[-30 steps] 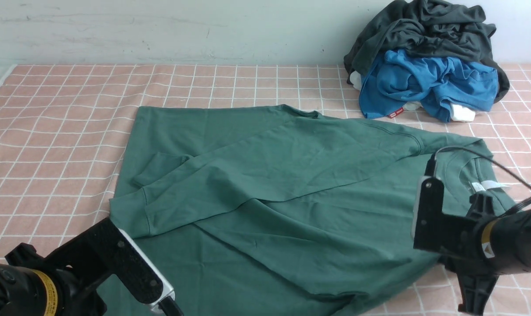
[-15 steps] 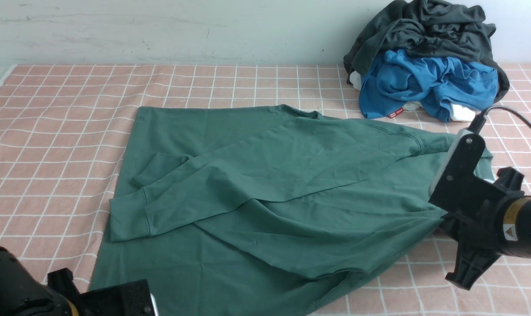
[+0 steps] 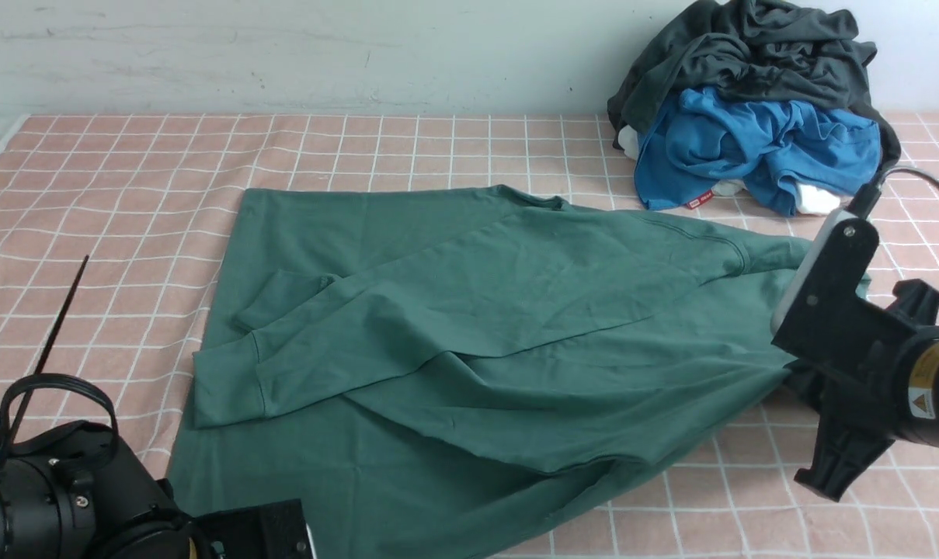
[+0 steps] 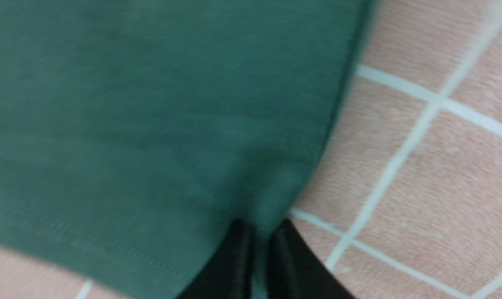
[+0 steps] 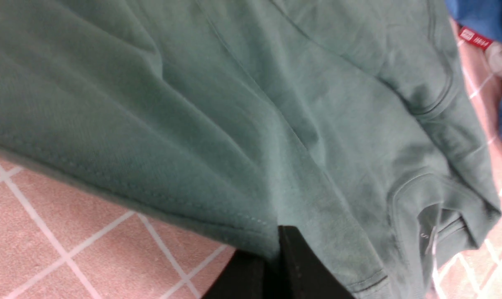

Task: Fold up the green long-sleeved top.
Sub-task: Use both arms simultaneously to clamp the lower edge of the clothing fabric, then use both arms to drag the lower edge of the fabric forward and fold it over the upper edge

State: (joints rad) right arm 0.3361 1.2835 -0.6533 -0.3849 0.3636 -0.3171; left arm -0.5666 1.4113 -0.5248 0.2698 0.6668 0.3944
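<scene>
Front view, entry one: the green long-sleeved top (image 3: 477,326), spread flat at the centre of the pink checked surface (image 3: 127,194). Its long axis runs 9 to 3 o'clock, with the hem (image 3: 220,256) at the 9 o'clock end and the collar (image 5: 425,220) at the 3 o'clock end. One sleeve (image 3: 453,310) lies folded across the body, its cuff (image 3: 224,384) pointing to 8 o'clock.

Hidden or cut off: from the front I cannot see the collar, because the right arm (image 3: 857,349) covers it. Only the right wrist view shows it, crumpled. The near hem corner at 7 o'clock is lost behind the left arm (image 3: 65,497). The left claw's tips do not show from the front.

Left claw (image 4: 261,236): the left wrist view is blurred. The fingers are closing on the top at its edge.

Right claw (image 5: 277,245): pinching a stitched edge of the top, near the collar.

Entry two, at 1 o'clock: a dark grey-black garment (image 3: 749,54) heaped over a bright blue garment (image 3: 749,140). Whether the heap touches the top I cannot tell.
</scene>
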